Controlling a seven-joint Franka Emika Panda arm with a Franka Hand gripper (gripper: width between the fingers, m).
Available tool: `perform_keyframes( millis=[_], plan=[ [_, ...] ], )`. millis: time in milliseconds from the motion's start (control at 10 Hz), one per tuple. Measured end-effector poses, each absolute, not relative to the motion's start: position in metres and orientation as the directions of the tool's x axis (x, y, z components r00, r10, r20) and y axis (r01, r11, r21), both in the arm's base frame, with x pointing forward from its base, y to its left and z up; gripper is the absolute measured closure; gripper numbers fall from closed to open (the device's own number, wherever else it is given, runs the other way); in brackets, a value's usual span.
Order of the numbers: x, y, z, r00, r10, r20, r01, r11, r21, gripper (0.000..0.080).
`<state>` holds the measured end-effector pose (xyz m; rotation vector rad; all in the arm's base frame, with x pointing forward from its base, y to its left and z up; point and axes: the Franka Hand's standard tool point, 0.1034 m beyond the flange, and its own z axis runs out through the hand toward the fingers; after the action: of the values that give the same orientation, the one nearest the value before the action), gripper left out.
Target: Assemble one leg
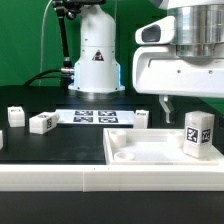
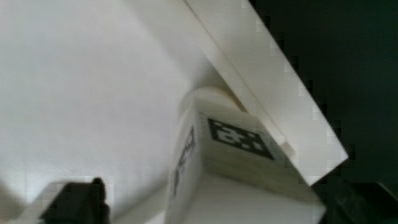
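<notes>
A leg [image 1: 198, 135], a small white block with a black-and-white tag, stands upright in the corner of the large white tray [image 1: 140, 152] at the exterior view's right. My gripper [image 1: 187, 104] hangs just above it, jaws open, with one dark finger [image 1: 165, 104] showing beside the leg. In the wrist view the leg [image 2: 240, 140] sits against the tray's raised rim [image 2: 267, 75], between my spread fingertips [image 2: 75, 200]. Neither finger touches it. My gripper [image 2: 222, 205] holds nothing.
Four more loose white legs lie on the black table behind the tray: three at the exterior view's left [image 1: 16, 116] [image 1: 42, 122] and one near the middle [image 1: 143, 117]. The marker board [image 1: 95, 117] lies in front of the robot base [image 1: 97, 60].
</notes>
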<state>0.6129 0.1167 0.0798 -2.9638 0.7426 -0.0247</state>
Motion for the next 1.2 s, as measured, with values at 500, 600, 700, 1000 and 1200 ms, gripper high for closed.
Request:
perform_keyframes(
  millis=[500,600,700,1000,1200],
  plan=[
    [0.6098,0.1229,0.0853,0.999,0.046,-0.024,0.045,-0.998,-0.037,0.0151],
    [0.6108,0.1243,0.0862,0.990,0.139,-0.013,0.138,-0.990,-0.033,0.0151],
    [0.6119,0.1228,0.0857,0.977,0.212,-0.002,0.212,-0.977,-0.033,0.0151],
    [0.6121,0.1214,0.0854,0.961,0.278,0.000,0.278,-0.960,-0.033,0.0276],
    [0.6122,0.1212,0.0854,0.964,0.265,0.000,0.265,-0.964,-0.033,0.0510]
  ],
)
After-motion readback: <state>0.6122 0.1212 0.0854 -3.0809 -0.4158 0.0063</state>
